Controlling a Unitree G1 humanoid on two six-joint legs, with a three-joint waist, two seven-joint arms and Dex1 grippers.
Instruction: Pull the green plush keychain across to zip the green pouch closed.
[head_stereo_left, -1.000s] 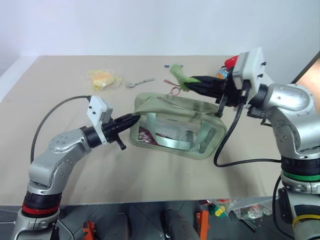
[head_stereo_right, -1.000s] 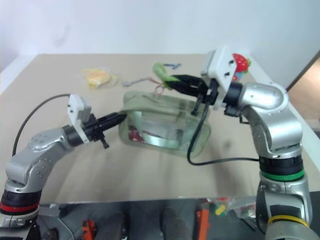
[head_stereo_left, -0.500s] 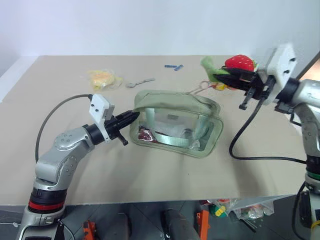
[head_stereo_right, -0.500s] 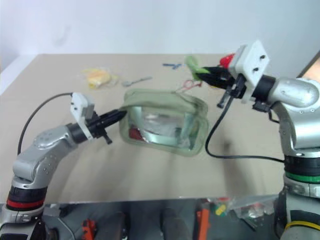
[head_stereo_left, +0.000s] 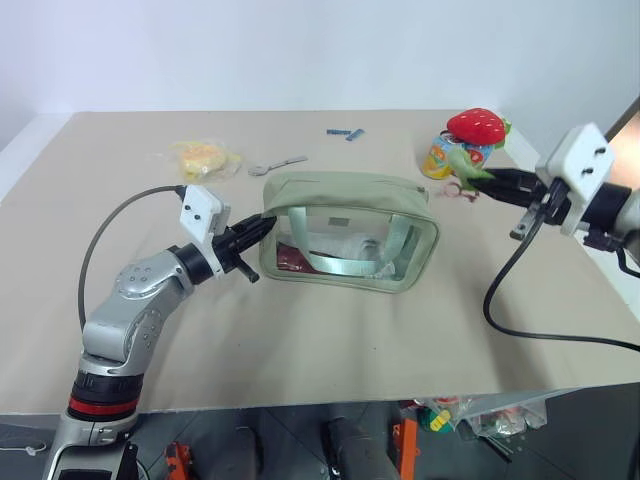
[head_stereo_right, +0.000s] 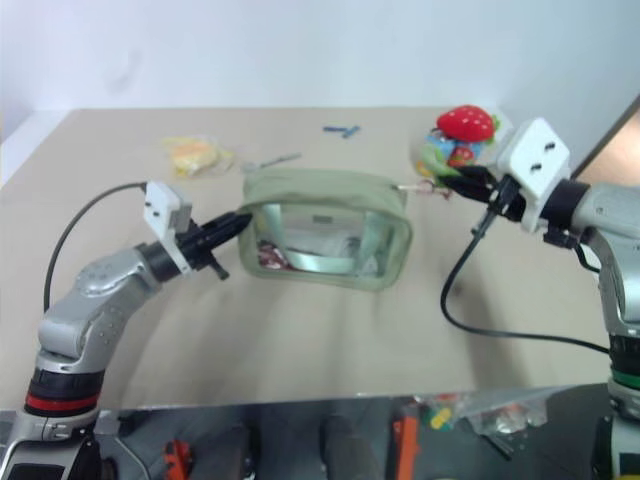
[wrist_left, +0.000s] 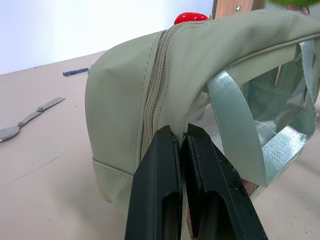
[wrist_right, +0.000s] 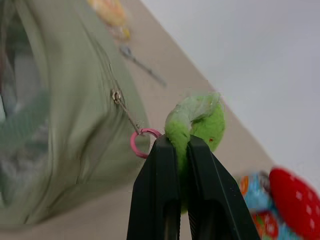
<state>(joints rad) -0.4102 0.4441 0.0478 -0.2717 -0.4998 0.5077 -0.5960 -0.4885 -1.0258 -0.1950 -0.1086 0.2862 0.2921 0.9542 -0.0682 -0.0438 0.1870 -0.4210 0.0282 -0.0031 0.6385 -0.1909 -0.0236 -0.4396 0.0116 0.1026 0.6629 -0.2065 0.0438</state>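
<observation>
- The green plush keychain (wrist_right: 197, 122), a fuzzy lime ring, hangs just off the right end of the green pouch (head_stereo_left: 345, 232), joined to the zip pull by a pink ring (wrist_right: 140, 142) and a short metal link.
- No writing or brand can be read on the keychain, the pouch or anything beside them.
- The right gripper (wrist_right: 181, 142) is clenched on the keychain, its two black fingers pinching the plush between them.
- The right wrist view shows the zip slider at the pouch's right end; the head views show the keychain as a small green patch at the gripper's tip.
- The pouch is a rectangular sage-green fabric case with a clear plastic window crossed by glossy green straps, standing near the middle of the beige table (head_stereo_left: 330, 330).
- The left gripper (wrist_left: 180, 140) is closed on the pouch's left end, pinching a fold of fabric just beside the zip's teeth; the left wrist view shows the zip teeth meshed there.
- Behind and to the right of the pouch sits a red strawberry plush (head_stereo_left: 476, 126) on a colourful packet (head_stereo_left: 440, 157).
- Behind and to the left of the pouch lie a metal spoon (head_stereo_left: 277, 165) and a yellow bagged item (head_stereo_left: 205, 158).
- Far behind the pouch lies a small blue piece (head_stereo_left: 344, 132).
</observation>
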